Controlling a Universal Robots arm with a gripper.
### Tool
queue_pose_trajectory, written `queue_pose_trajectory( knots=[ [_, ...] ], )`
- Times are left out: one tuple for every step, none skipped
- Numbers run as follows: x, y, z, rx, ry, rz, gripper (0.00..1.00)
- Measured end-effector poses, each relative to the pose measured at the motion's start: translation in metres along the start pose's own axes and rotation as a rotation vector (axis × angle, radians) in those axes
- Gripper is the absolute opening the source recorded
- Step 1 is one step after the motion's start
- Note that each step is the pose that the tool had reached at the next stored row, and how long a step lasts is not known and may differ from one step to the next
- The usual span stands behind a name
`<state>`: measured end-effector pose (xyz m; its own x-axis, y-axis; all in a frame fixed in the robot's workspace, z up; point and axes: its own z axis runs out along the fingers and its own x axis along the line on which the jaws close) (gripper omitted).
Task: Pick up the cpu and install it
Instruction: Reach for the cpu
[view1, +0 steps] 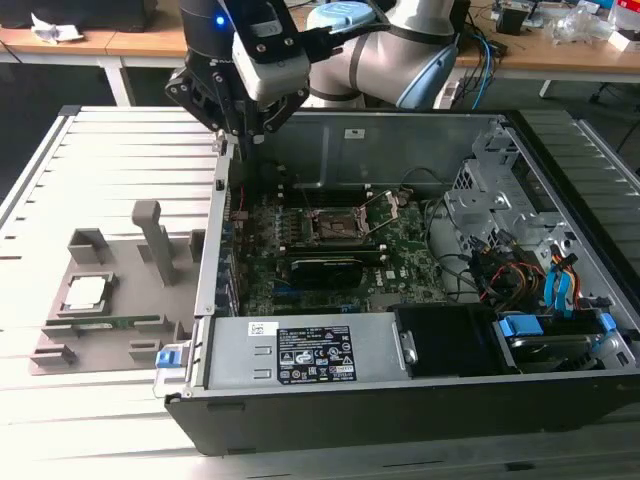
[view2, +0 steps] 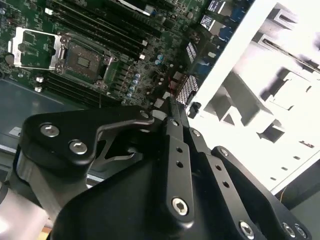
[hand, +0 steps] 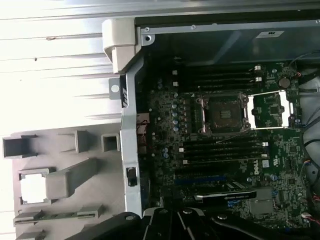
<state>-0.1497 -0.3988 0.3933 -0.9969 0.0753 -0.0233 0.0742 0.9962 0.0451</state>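
Note:
The cpu (view1: 85, 292), a small square chip with a silver top, lies in a recess of the grey fixture (view1: 60, 355) at the exterior view's left, outside the computer case. In the first wrist view the cpu (hand: 34, 189) shows as a bright square. My gripper (view1: 243, 150) hangs above the case's left wall, well away from the cpu and up and left of the socket. Its black fingers (view2: 175, 145) meet at the tip with nothing between them. The square black socket (view1: 335, 225) on the motherboard has its metal frame (hand: 270, 110) flipped open, and the socket (view2: 82, 62) looks bare.
A long green memory stick (view1: 110, 322) lies in the fixture below the cpu. Grey posts (view1: 150, 235) rise from the fixture. The open case holds a power supply (view1: 310, 352), drive cage (view1: 500, 205) and cables (view1: 520, 275). The case's left wall (hand: 129, 150) stands between fixture and motherboard.

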Motion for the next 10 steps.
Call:
queue_pose_trajectory(
  knots=[
    [0.0026,-0.0002,-0.0001,0.0,0.0,0.0,0.11],
    [0.005,-0.0004,-0.0002,0.0001,0.0001,0.0,0.11],
    [0.0079,-0.0006,-0.0002,0.0,0.0,0.0,0.11],
    [0.0121,-0.0009,-0.0003,-0.0001,-0.0001,0.0,0.11],
    [0.0175,-0.0013,-0.0004,0.0,-0.0001,0.0,0.11],
    [0.0195,-0.0015,-0.0005,0.0,0.0,0.0,0.11],
    [0.0236,-0.0018,-0.0006,0.0,0.0,0.0,0.11],
    [0.0273,-0.002,-0.0007,0.0,0.0,0.0,0.11],
    [0.0313,-0.0023,-0.0008,0.0,0.0,0.0,0.11],
    [0.033,-0.0025,-0.0008,0.0,0.0,0.0,0.11]
  ],
)
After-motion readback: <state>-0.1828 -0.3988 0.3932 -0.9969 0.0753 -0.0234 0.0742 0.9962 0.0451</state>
